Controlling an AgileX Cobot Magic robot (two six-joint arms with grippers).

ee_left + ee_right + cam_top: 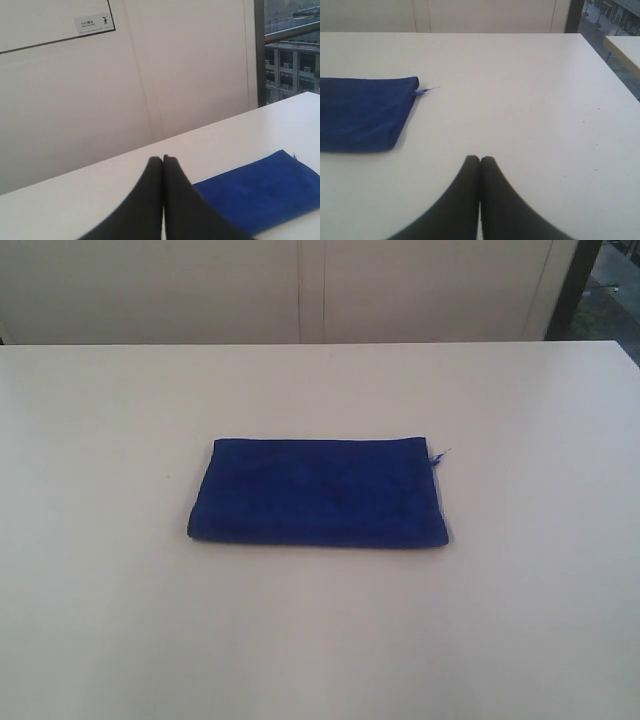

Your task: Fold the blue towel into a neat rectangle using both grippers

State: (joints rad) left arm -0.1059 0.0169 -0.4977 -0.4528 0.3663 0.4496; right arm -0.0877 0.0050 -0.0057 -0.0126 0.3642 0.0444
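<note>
While blue towel (318,492) lies folded, seemingly neat

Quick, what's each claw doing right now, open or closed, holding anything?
Left claw: closed, holding nothing.
Right claw: closed, holding nothing; the blue towel lies folded on the table, untouched.

The blue towel (318,492) lies flat and folded at centre — a low obstacle. Open table (100,620) surface surrounds it on all four sides, so either flank and the near edge are free for approach. Pale wall panels (300,290) stand beyond the far edge.
</note>
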